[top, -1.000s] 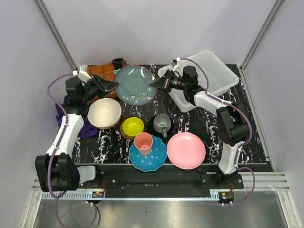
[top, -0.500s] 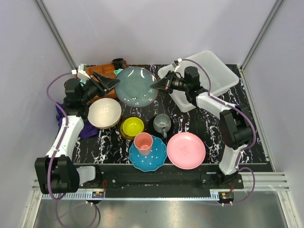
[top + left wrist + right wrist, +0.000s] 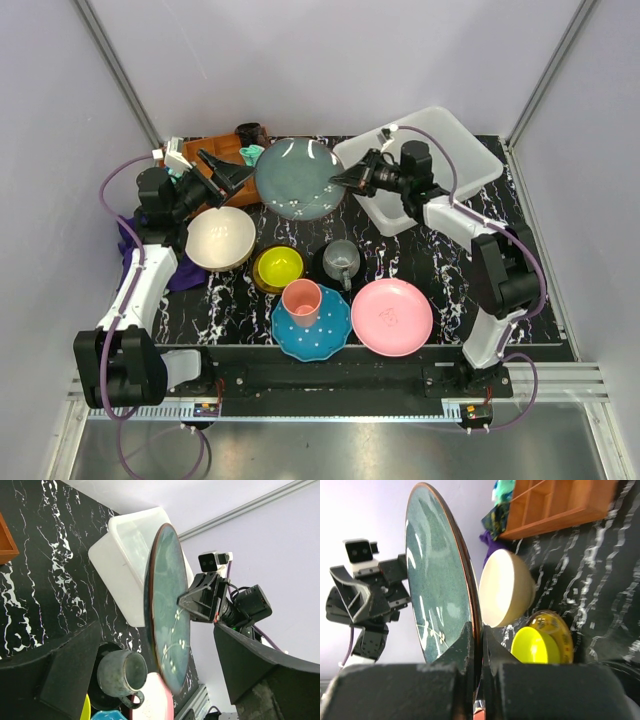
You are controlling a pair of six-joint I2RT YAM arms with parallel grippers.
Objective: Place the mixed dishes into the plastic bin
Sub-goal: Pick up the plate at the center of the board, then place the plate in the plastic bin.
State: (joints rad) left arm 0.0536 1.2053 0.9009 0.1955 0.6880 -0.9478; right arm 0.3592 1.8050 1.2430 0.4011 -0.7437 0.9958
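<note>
My right gripper (image 3: 342,180) (image 3: 477,641) is shut on the rim of the grey-blue plate (image 3: 300,178) (image 3: 437,575), holding it tilted above the table, just left of the plastic bin (image 3: 470,150) (image 3: 127,550). My left gripper (image 3: 238,176) (image 3: 156,632) is open and stands apart from the plate's left edge. On the table lie the cream bowl (image 3: 220,238), yellow bowl (image 3: 278,267), grey mug (image 3: 342,260) on a black saucer (image 3: 321,262), pink plate (image 3: 392,316), and pink cup (image 3: 302,298) on the blue dotted plate (image 3: 330,336).
A brown wooden compartment tray (image 3: 215,150) sits at the back left behind the left gripper. A purple cloth (image 3: 185,272) lies at the left edge beside the cream bowl. Grey walls close in the table on three sides.
My left gripper has opened and let go of the grey-blue plate. The right gripper has carried the plate a little to the right, nearer the bin.
</note>
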